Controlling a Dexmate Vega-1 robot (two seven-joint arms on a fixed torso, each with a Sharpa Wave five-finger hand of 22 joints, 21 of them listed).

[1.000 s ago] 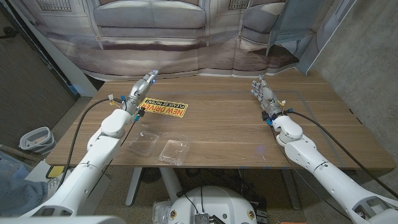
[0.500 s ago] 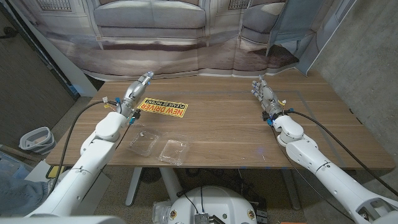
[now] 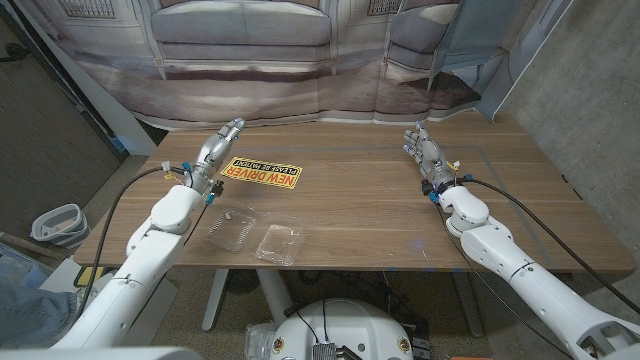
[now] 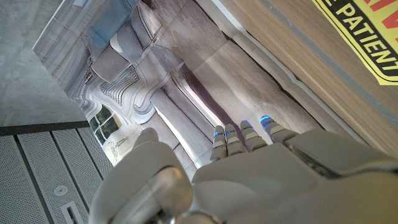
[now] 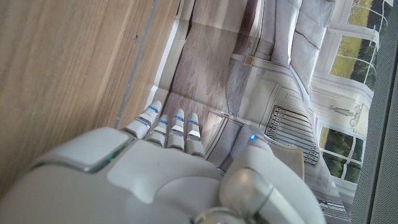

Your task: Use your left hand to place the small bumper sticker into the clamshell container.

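The yellow rectangular bumper sticker (image 3: 262,174) lies flat on the wooden table (image 3: 380,215), just beside the empty, straight-fingered left hand (image 3: 221,144). The clear plastic clamshell container (image 3: 255,235) sits open near the front edge.

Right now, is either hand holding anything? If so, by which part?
Nothing is held. The left hand is beside the sticker, fingers straight and empty. The right hand is empty too. The clamshell lies open near the front edge.
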